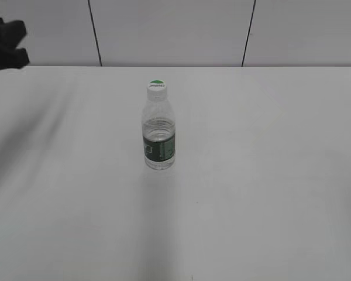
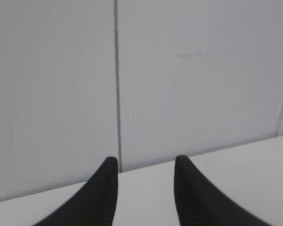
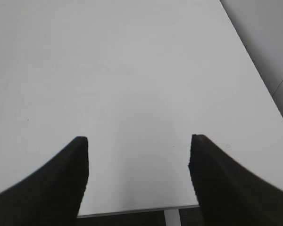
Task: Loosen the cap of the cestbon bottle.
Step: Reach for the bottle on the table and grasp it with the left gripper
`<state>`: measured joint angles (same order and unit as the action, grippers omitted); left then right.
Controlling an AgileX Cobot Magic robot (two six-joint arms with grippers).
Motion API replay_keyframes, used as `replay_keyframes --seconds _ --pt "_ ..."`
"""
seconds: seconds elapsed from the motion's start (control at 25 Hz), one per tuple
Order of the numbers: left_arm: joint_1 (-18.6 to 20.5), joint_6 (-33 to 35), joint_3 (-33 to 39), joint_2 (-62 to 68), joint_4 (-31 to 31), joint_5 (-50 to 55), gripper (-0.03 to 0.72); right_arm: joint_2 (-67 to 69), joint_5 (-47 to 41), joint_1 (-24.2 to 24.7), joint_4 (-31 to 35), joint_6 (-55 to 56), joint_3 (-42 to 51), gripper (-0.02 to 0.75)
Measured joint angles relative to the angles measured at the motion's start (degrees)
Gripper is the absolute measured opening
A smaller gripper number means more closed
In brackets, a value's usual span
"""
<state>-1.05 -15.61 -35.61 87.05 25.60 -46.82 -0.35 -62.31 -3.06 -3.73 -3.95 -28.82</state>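
The cestbon bottle (image 1: 159, 132) stands upright near the middle of the white table, clear with a dark green label band. Its white cap (image 1: 156, 88) with a green half-circle mark sits on top. Part of my left gripper (image 1: 7, 44) shows as a black shape at the far left edge of the exterior view, far from the bottle. In the left wrist view my left gripper (image 2: 145, 162) is open and empty, facing the wall. My right gripper (image 3: 139, 141) is open and empty over bare table; it is out of the exterior view. The bottle shows in neither wrist view.
The white table (image 1: 251, 175) stretches wide around the bottle. A panelled wall (image 1: 175, 29) with dark seams rises behind its far edge. The right wrist view shows the table's edge (image 3: 132, 210) and a white leg below it.
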Motion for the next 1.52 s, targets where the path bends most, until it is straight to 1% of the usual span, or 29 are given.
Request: replay_keyframes --seconds 0.12,0.32,0.48,0.56,0.88,0.96,1.0,1.08,1.16,1.2,1.24,1.4,1.52 --pt "0.4 -4.6 0.0 4.4 9.6 -5.7 0.246 0.0 0.0 0.0 -0.3 0.0 0.0 0.518" --pt "2.4 -12.7 0.0 10.9 26.2 -14.0 0.244 0.0 0.0 0.0 -0.5 0.0 0.0 0.518" --pt "2.8 -15.0 0.0 16.7 38.0 -20.1 0.244 0.0 0.0 0.0 -0.7 0.0 0.0 0.518" --pt "2.8 -15.1 0.0 19.1 41.0 -21.3 0.244 0.0 0.0 0.0 -0.6 0.0 0.0 0.518" --pt "2.7 -15.2 0.0 21.6 42.0 -21.9 0.244 0.0 0.0 0.0 -0.6 0.0 0.0 0.518" --pt "2.7 -15.2 0.0 21.6 42.0 -21.9 0.259 0.0 0.0 0.0 -0.6 0.0 0.0 0.518" --pt "2.7 -15.2 0.0 21.6 42.0 -21.9 0.285 0.0 0.0 0.0 -0.6 0.0 0.0 0.518" --pt "2.6 -15.2 0.0 21.6 42.0 -21.9 0.372 0.0 0.0 0.0 -0.6 0.0 0.0 0.518" --pt "1.9 -15.2 0.0 21.6 41.4 -21.9 0.485 0.0 0.0 0.0 -0.6 0.0 0.0 0.518" --pt "1.2 -15.2 0.0 21.6 41.1 -21.9 0.529 0.0 0.0 0.0 -0.6 0.0 0.0 0.518" --pt "0.5 -15.0 0.0 21.6 40.9 -21.7 0.553 0.0 0.0 0.0 -0.6 0.0 0.0 0.518" --pt "-3.2 -12.8 0.0 21.7 37.6 -18.9 0.582 0.0 0.0 0.0 -0.6 0.0 0.0 0.518" --pt "-4.6 -11.5 0.0 21.7 34.9 -17.9 0.584 0.0 0.0 0.0 -0.6 0.0 0.0 0.518"
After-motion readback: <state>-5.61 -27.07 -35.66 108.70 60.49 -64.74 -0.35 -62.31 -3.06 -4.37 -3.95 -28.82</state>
